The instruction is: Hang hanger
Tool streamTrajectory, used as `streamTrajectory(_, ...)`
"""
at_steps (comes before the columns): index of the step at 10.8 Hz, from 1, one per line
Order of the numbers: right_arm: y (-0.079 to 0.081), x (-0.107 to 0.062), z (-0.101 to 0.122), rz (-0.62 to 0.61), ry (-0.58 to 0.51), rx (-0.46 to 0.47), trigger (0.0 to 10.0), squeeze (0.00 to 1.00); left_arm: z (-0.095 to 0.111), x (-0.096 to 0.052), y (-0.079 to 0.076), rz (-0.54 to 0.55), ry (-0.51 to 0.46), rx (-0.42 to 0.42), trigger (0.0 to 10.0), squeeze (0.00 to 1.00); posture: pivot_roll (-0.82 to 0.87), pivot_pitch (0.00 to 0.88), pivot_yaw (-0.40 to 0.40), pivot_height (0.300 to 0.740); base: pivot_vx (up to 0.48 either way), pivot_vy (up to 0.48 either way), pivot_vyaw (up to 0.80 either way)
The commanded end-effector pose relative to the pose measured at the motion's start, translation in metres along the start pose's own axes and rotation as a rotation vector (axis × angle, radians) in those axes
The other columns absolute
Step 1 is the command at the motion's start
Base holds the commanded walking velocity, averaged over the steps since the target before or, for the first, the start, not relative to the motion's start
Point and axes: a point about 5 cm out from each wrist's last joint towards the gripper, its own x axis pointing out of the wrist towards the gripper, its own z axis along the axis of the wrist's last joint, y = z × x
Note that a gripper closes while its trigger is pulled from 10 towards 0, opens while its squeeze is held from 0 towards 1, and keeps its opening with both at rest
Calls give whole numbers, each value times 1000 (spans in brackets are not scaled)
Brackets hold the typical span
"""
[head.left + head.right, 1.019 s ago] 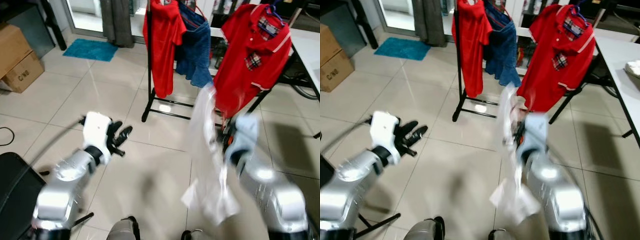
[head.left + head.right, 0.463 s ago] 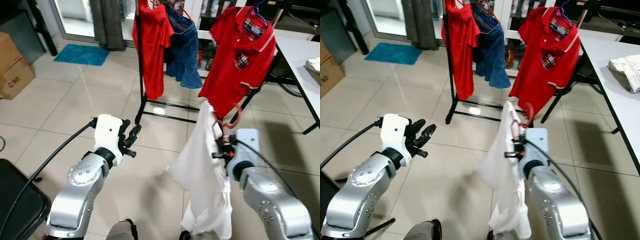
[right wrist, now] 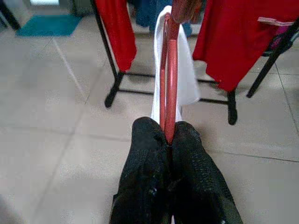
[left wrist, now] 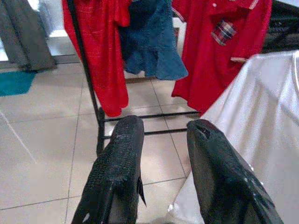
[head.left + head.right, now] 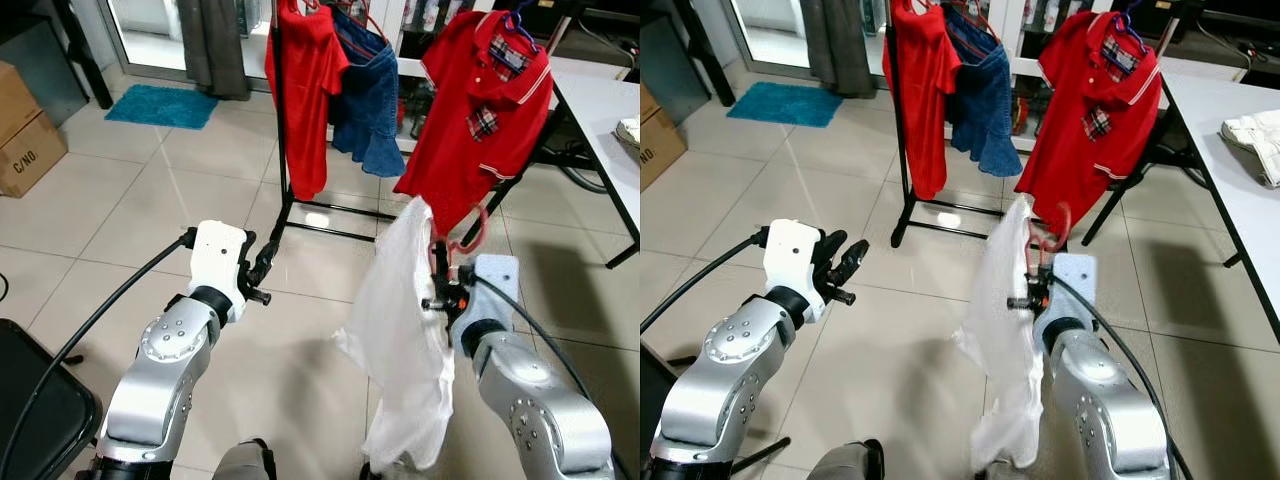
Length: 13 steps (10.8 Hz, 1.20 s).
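Observation:
My right gripper [image 3: 168, 140] is shut on a red hanger [image 3: 170, 79] that carries a white shirt [image 5: 405, 330], held up in front of me at the right. The hanger's red hook [image 5: 468, 232] curls above the gripper [image 5: 440, 285]. A black clothes rack [image 5: 279, 120] stands ahead with a red shirt [image 5: 305, 80], a blue denim garment [image 5: 365, 90] and a red polo [image 5: 485, 110] hanging on it. My left gripper [image 4: 161, 135] is open and holds nothing, raised at the left [image 5: 262, 272] and pointing toward the rack.
The rack's black base bars [image 5: 330, 218] lie on the tiled floor ahead. A white table [image 5: 610, 110] runs along the right. Cardboard boxes [image 5: 30, 125] sit at the far left, a blue mat [image 5: 160, 105] by the door, and a black chair [image 5: 30, 420] at the lower left.
My view has steadied and both arms have stayed at about the same height. The right gripper has brought the hanger and white shirt closer to the rack. The left gripper has moved a little forward.

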Motion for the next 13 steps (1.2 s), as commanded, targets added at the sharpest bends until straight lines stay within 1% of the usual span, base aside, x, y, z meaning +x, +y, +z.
streamTrajectory(1, -3, 0, 7, -7, -43, 22, 10000, 0, 4, 1, -6, -29, -13, -5, 10000, 0, 90, 95, -11, 740, 251, 0, -675)
streamTrajectory(2, -6, 1, 17, -37, -89, 38, 10000, 0, 13, 3, -6, -19, -50, -22, 10000, 0, 91, 98, -15, 740, 281, 0, -425)
streamTrajectory(3, -7, 1, 23, -50, -110, 9, 10000, 0, 17, 3, -5, -17, -61, -24, 10000, 0, 91, 99, -16, 740, 285, 0, 0)
streamTrajectory(4, -7, 2, 37, -39, -144, 0, 10000, 0, 24, 4, -4, -23, -75, 1, 10000, 0, 93, 101, -18, 740, 292, 0, 0)
streamTrajectory(5, -5, 3, 49, -9, -180, 13, 10000, 0, 27, 4, -3, -23, -82, 2, 10000, 0, 91, 103, -18, 740, 289, 0, 0)
streamTrajectory(6, -4, 3, 57, 0, -208, -14, 10000, 0, 32, 4, -2, -25, -93, 1, 10000, 0, 91, 102, -21, 740, 311, 0, 0)
streamTrajectory(8, -4, 4, 55, -11, -200, -20, 10000, 0, 38, 4, -2, -26, -106, 1, 10000, 0, 93, 105, -23, 740, 326, 0, 0)
streamTrajectory(9, -5, 3, 49, -17, -166, -3, 10000, 0, 41, 4, -1, -23, -109, -2, 10000, 0, 95, 106, -25, 740, 349, 0, -800)
streamTrajectory(10, -7, 3, 47, -42, -153, -11, 10000, 0, 42, 4, 0, -20, -109, -2, 10000, 0, 94, 106, -26, 740, 349, 0, -488)
streamTrajectory(11, -8, 4, 47, -53, -154, -22, 10000, 0, 42, 5, 0, -19, -109, -2, 10000, 0, 94, 106, -26, 740, 349, 0, -488)
streamTrajectory(13, -9, 5, 50, -53, -164, -1, 10000, 0, 43, 5, 1, -17, -108, 1, 10000, 0, 93, 107, -27, 740, 345, 0, 0)
